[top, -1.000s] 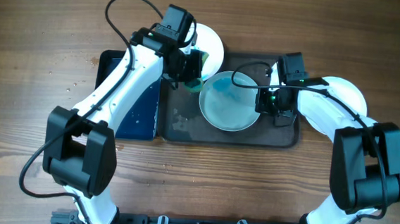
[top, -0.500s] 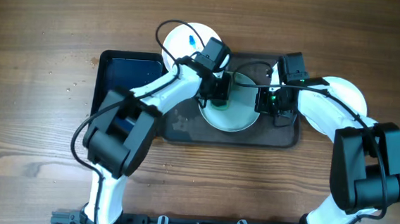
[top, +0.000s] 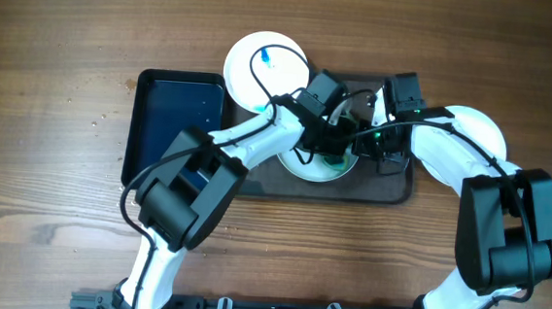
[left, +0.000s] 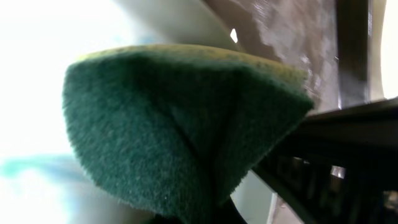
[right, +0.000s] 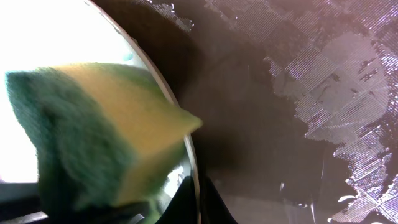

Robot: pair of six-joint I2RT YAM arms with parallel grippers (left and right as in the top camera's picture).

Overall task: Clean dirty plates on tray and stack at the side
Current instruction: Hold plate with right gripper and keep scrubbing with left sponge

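The left gripper (top: 333, 147) was positioned over the centre of the frame in the overhead view, closed on a green-and-yellow sponge (top: 334, 162). The sponge rested against the white plate (top: 314, 174) lying in the dark tray (top: 391, 187) at centre. In the left wrist view the sponge (left: 180, 124) filled most of the frame, green face forward and folded toward the bottom edge, with the plate (left: 31, 81) behind it at left.

The right gripper (top: 374, 148) sat at the right edge of the same plate. In the right wrist view its fingers (right: 198, 198) were narrowly closed on the plate rim (right: 180, 118) at the bottom of the frame, with the sponge (right: 93, 137) just beyond the rim at left. The tray surface (right: 298, 93) at right was wet.

A second white plate (top: 247, 75), carrying a blue mark, lay on the table (top: 39, 206) just above the tray's upper left. A third white plate (top: 483, 125) lay to the tray's right. A blue basin (top: 176, 118) adjoined the tray's left side.
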